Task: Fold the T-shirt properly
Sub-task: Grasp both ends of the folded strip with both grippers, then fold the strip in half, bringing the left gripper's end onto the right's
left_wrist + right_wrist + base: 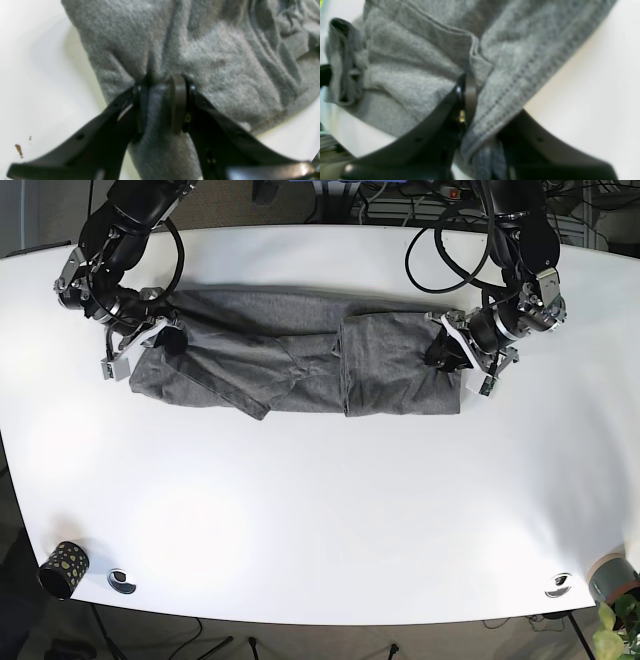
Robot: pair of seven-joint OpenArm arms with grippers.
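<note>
The grey T-shirt (300, 365) lies stretched in a long band across the far half of the white table (320, 510), with overlapping folds near its middle. At its right end in the base view my left gripper (445, 352) is shut on a bunched pinch of the cloth; the left wrist view shows the fabric (200, 50) squeezed between the pads (178, 102). My right gripper (165, 338) holds the shirt's left end, and in the right wrist view its fingers (467, 100) are shut on a stitched hem (510, 92).
A dark patterned cup (62, 568) and a small round fitting (121, 581) sit at the near left corner. Another round fitting (558, 585) and a grey pot (612, 578) are at the near right. Cables (440, 230) hang behind the far edge.
</note>
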